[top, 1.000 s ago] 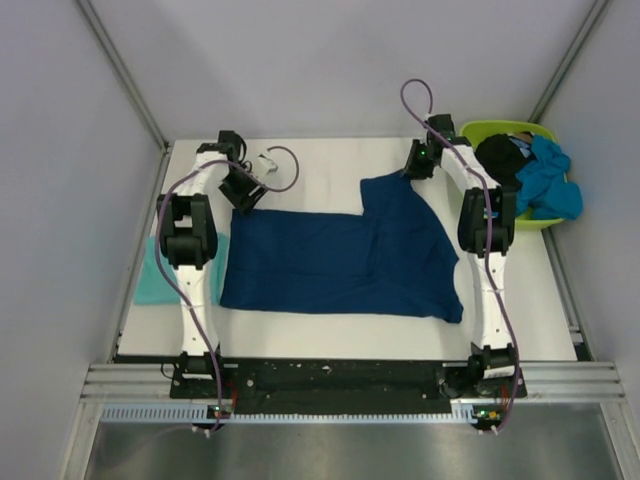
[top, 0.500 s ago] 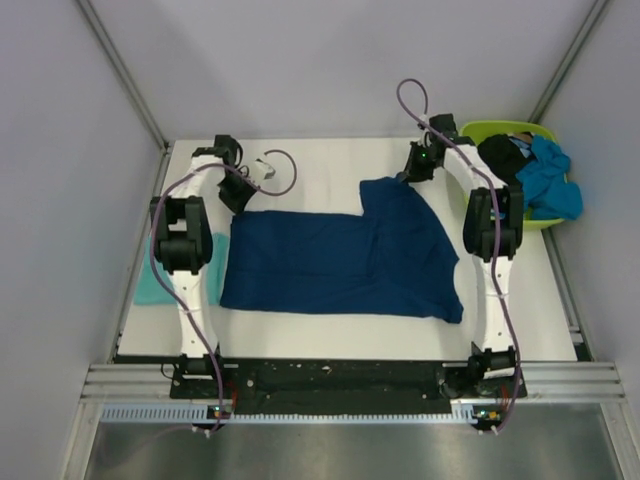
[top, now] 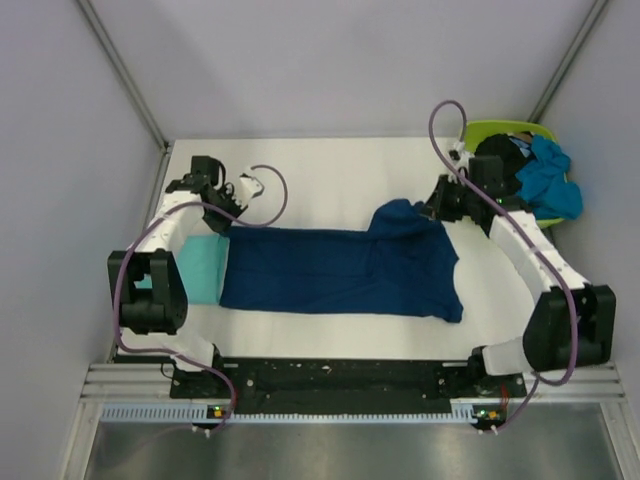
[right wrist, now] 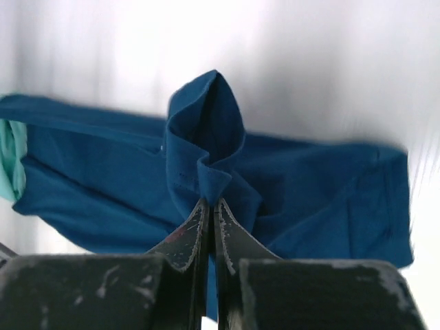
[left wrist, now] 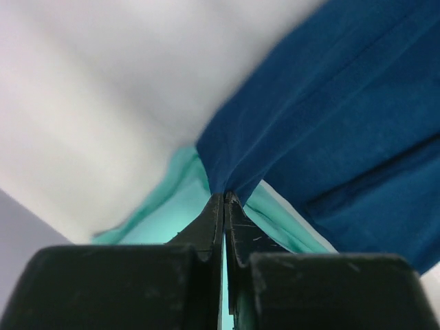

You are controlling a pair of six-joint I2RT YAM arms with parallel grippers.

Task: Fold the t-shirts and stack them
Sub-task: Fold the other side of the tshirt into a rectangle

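Navy t-shirt [top: 340,272]: long axis left-right, mid-frame. Left gripper [left wrist: 224,201] clamped on its upper-left corner, right gripper [right wrist: 210,204] on upper-right corner; free hem toward frame bottom.

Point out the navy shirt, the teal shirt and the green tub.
navy shirt [top: 330,272], top view, middle of its body
teal shirt [top: 203,272], top view, uncovered middle
green tub [top: 500,125], top view, far rim

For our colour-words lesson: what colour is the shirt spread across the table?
The shirt is dark navy blue, seen best in the top external view.
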